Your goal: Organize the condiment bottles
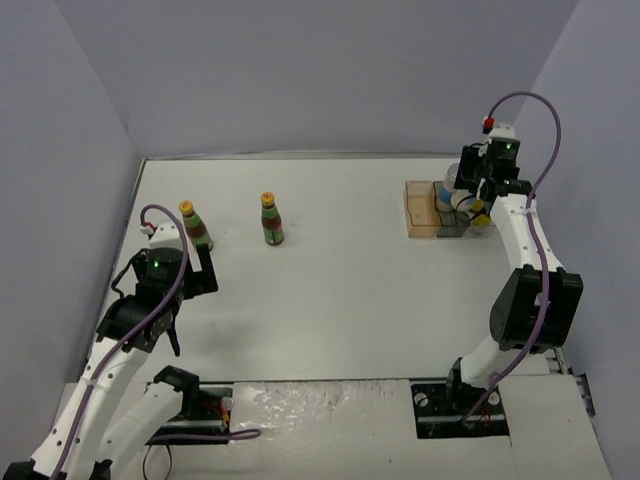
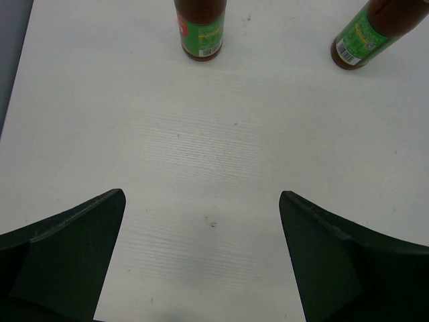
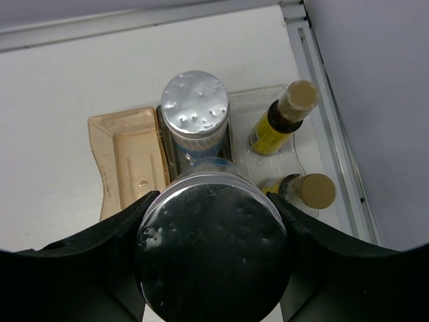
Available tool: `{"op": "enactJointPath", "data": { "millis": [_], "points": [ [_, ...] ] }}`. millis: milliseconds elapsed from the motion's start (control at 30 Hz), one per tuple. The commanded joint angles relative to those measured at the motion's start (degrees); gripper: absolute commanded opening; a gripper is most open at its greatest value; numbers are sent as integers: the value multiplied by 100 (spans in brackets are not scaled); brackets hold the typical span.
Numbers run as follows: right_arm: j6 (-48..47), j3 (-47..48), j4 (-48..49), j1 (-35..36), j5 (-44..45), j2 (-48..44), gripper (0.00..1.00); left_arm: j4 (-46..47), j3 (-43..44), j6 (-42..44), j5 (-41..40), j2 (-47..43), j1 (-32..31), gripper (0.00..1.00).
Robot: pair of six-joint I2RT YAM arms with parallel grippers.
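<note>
Two dark bottles with yellow caps and red-green labels stand on the table at the back left, one [image 1: 193, 226] [image 2: 201, 30] and the other [image 1: 272, 220] [image 2: 372, 33]. My left gripper [image 1: 188, 268] [image 2: 201, 208] is open and empty, just short of them. My right gripper [image 1: 462, 196] [image 3: 211, 225] is shut on a silver-topped cylinder [image 3: 211, 255] over the tray's grey middle slot. A second silver-topped cylinder [image 3: 196, 107] stands in that slot just beyond it. Two yellow-labelled bottles [image 3: 281, 121] [image 3: 303, 191] stand in the clear right compartment.
The compartment tray [image 1: 418, 210] sits at the back right near the right wall. Its orange left compartment [image 3: 131, 161] holds nothing. The table's raised back edge [image 3: 134, 23] runs just behind the tray, and the left wall is close to my left arm.
</note>
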Motion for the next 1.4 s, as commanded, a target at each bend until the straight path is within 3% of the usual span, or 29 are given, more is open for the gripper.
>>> {"op": "enactJointPath", "data": {
  "millis": [0,433,633,967,1167,1367],
  "points": [
    [1,298,532,-85,-198,325,0,263,112,51,-27,-24,49,97],
    [-48,-37,1051,-178,-344,997,0,276,112,54,25,19,49,97],
    [-17,-252,1042,-178,-179,1155,8,267,112,59,25,37,49,97],
    [138,-97,808,-152,-212,889,88,285,103,59,69,46,57,97],
    [186,109,416,177,-518,-71,96,294,112,59,78,52,57,97],
    [63,82,346,1603,-1200,-657,97,369,68,73,145,-8,57,97]
  ]
}}
